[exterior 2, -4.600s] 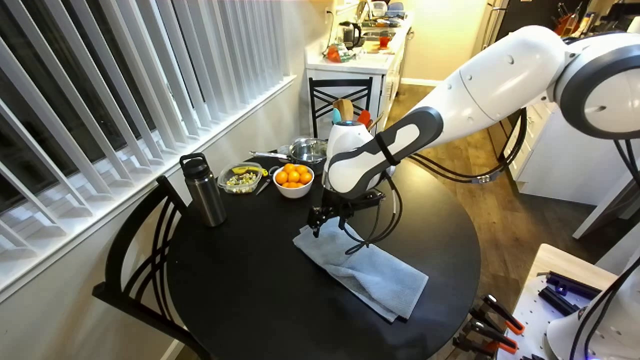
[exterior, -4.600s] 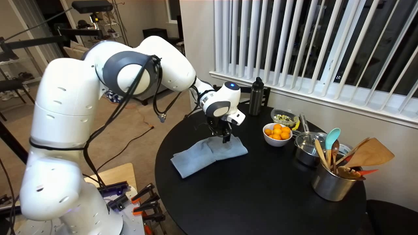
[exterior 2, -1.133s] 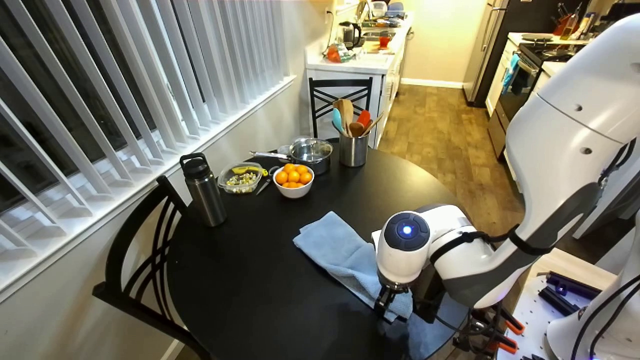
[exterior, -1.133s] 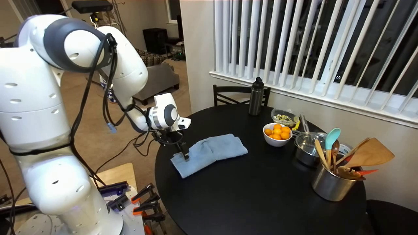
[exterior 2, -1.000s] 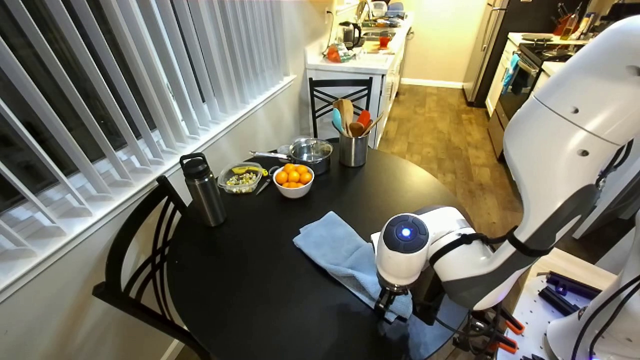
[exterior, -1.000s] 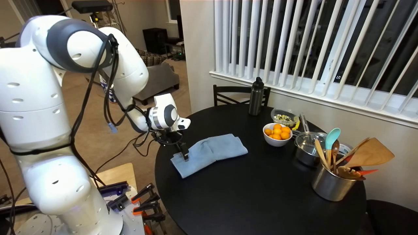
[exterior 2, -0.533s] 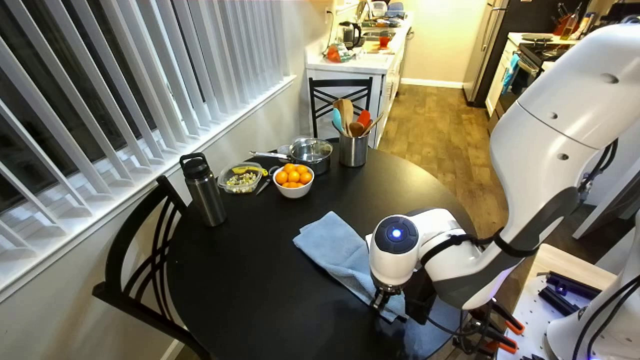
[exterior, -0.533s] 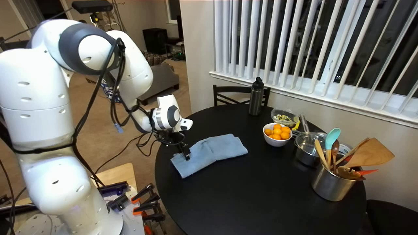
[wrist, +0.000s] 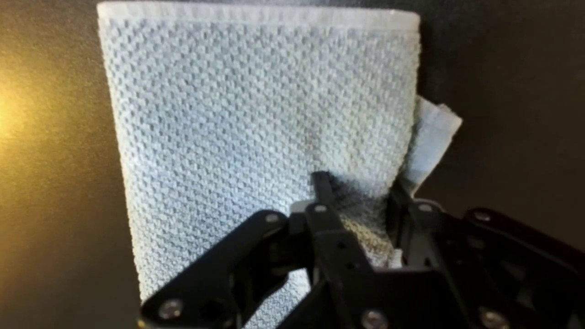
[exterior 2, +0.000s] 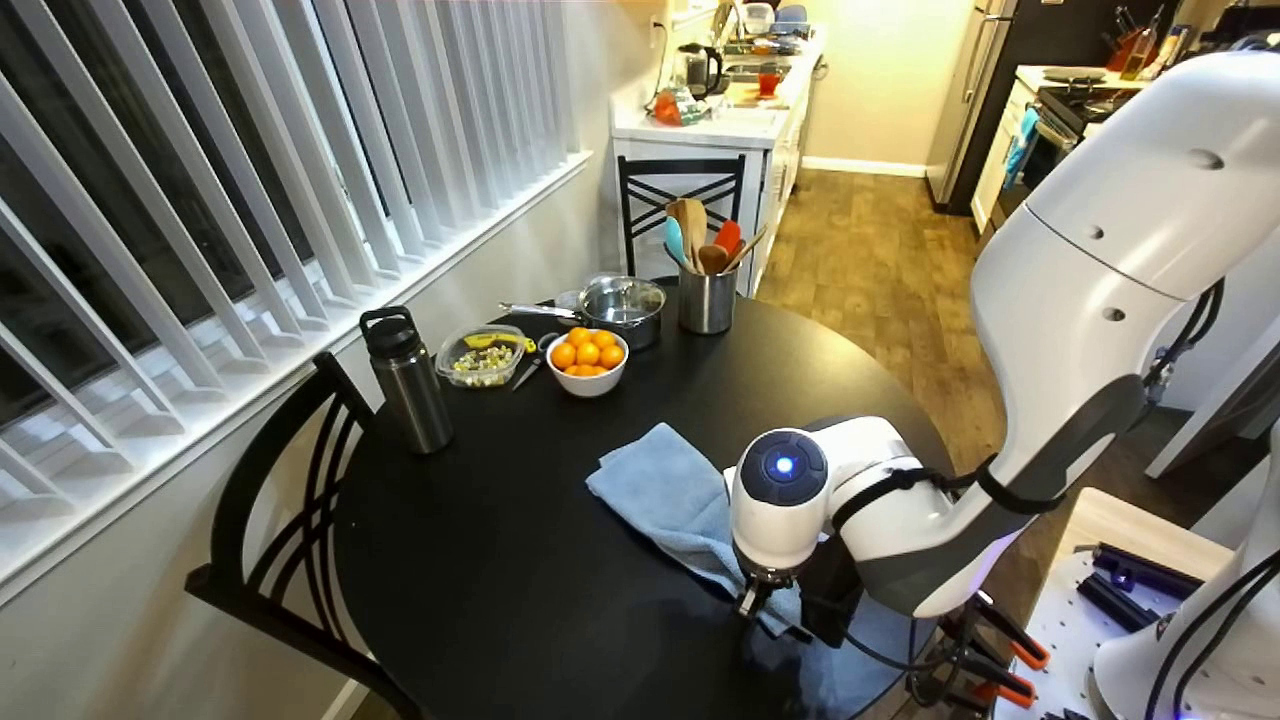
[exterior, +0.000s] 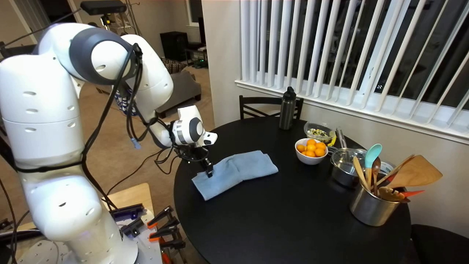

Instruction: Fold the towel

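The grey-blue towel lies as a long folded strip with a crease across its middle, seen in both exterior views. My gripper points down at the towel's end nearest the robot base. From above, the towel fills most of the wrist view, and a pale hemmed corner pokes out from under its right edge. The gripper straddles that edge: its fingers are partly closed but still apart, with shaded cloth between them. In an exterior view the wrist hides part of the towel.
On the round black table stand a white bowl of oranges, a clear food container, a steel bottle, a pot and a utensil holder. Clamps sit by the robot base.
Over several seconds the arm has come from the towel's far end to its near end. Lately the jaws have narrowed and the hand has shifted slightly along the towel; the towel has hardly moved.
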Motion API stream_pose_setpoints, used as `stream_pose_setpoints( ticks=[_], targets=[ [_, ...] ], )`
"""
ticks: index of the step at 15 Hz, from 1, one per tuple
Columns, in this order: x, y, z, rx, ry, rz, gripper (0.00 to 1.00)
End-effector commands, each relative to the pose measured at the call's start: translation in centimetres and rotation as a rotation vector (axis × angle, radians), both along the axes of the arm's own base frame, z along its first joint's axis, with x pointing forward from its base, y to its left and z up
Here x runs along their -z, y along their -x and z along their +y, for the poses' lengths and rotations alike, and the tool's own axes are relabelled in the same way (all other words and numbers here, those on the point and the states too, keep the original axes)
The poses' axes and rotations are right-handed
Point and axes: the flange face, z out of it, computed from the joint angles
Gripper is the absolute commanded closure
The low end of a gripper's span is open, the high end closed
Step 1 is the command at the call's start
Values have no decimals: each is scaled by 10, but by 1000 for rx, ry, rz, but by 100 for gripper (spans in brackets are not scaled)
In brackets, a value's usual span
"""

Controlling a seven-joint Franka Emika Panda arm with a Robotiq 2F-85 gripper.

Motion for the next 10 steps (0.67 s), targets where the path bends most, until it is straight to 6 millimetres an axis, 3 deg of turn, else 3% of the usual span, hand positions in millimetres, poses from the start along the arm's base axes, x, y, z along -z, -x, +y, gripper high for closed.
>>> stream_pose_setpoints(
  ticks=[1,2,3,6,7,8,9,10],
  targets=[
    [-6,4,-5,-15,10,-9,72],
    [-6,4,-5,-16,9,-10,53],
    [-7,4,-5,-15,9,-11,88],
    [-8,5,-4,-17,3,-12,99],
    [-8,5,-4,-16,4,-12,91],
    [-9,5,-5,-10,-1,-17,100],
    [-10,6,-4,-16,-1,-10,67],
    [-11,6,-5,-13,0,-16,69]
  ],
)
